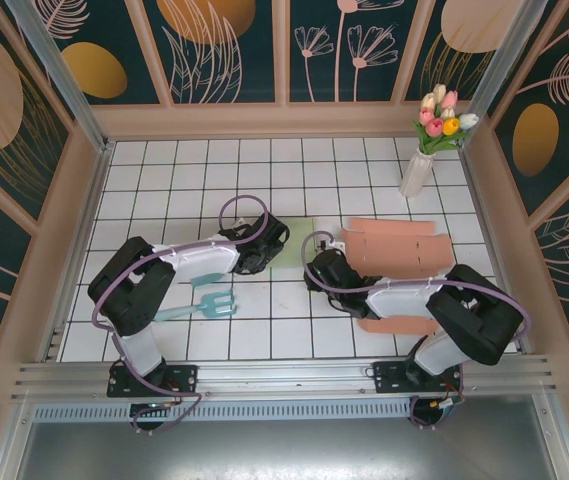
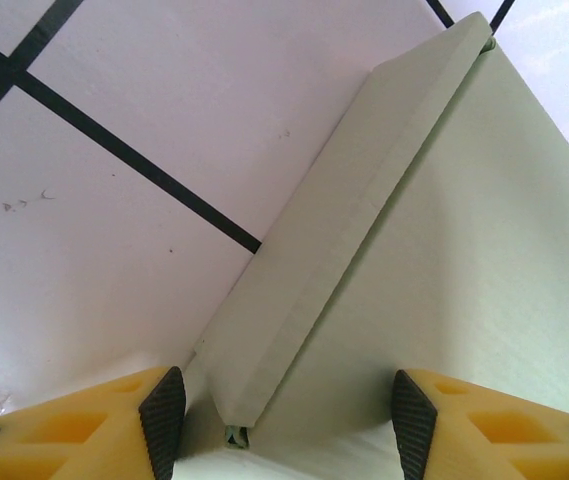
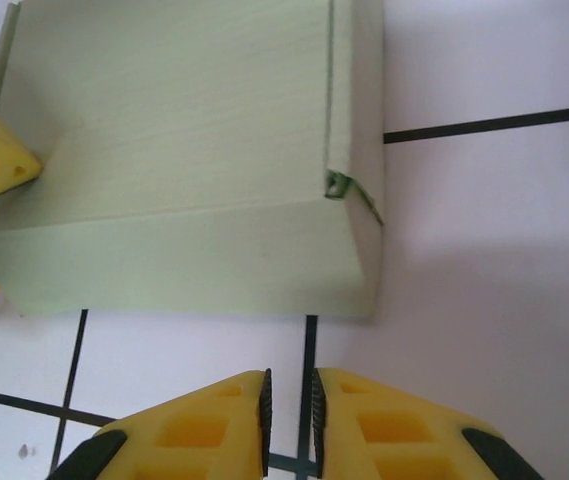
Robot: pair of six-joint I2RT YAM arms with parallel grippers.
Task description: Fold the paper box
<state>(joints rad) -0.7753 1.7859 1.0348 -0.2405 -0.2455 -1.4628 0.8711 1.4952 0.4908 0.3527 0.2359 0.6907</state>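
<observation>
Paper box (image 1: 292, 243) sits partly folded on the tiled table (image 1: 164, 180). Left gripper (image 2: 284, 415) straddles the box's raised side wall, fingers (image 2: 162, 415) wide apart. Right gripper (image 3: 289, 420) is just beside the box, nearly closed and empty.

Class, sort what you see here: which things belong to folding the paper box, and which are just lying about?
Job: green paper box, left claw, right claw.
Lying about: pink cardboard sheets, teal garden fork, vase of tulips.
</observation>
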